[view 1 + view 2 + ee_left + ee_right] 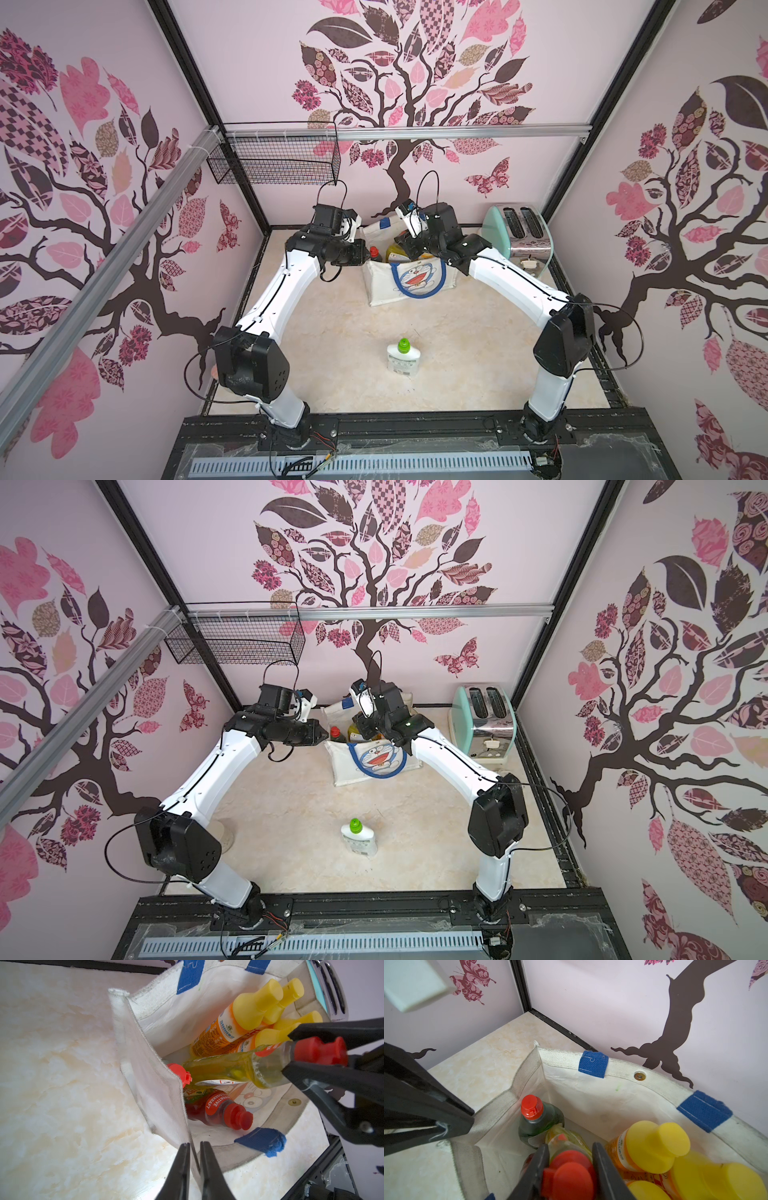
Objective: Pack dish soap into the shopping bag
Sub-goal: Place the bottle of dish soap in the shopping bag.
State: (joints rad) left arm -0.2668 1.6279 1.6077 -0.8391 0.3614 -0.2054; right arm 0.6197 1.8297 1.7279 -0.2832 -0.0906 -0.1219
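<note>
Left wrist view is showing you the tabletop (52,1084) carrying the open bag (158,1088), your left jaws pinching its side wall, fabric between them. Your right jaws are gripping the yellow-green bottle (239,1068) by its red cap (320,1051). Its long axis is slanting, base down inside the bag, cap up toward the jaws, over the red bottle (207,1107) and beside the orange bottles (214,1036). Letting go looks like the whole move, since the base is sitting below the rim. In both top views the white bottle (403,359) (359,841) is waiting well apart, toward the front, between the left arm (274,291) and right arm (511,270); the right looks freer.
</note>
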